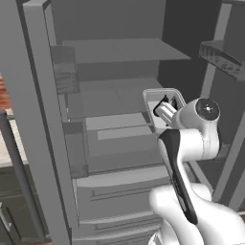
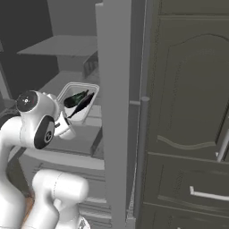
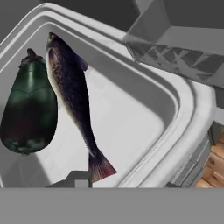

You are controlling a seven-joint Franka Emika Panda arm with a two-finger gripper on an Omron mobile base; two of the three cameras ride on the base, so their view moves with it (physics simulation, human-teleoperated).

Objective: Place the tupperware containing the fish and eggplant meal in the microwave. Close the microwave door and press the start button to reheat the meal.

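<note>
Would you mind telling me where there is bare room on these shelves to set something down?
The tupperware sits at the right end of the middle shelf; the stretch left of it, toward the door bins, is bare. The upper shelf is bare too. Inside the tupperware, the eggplant and fish crowd one side.

This is a rendered home kitchen. An open fridge (image 1: 119,119) with grey shelves and drawers stands ahead, its door (image 2: 117,112) swung wide, and beside it in the right base view is a tall dark cabinet door (image 2: 188,112) with a raised panel and a pale handle (image 2: 208,194). Food confirms it: a pale tupperware (image 3: 192,109) holds a dark fish (image 3: 72,96) and a green-black eggplant (image 3: 28,109), with a strip of wooden floor (image 3: 214,168) showing below in the hand view.
</note>
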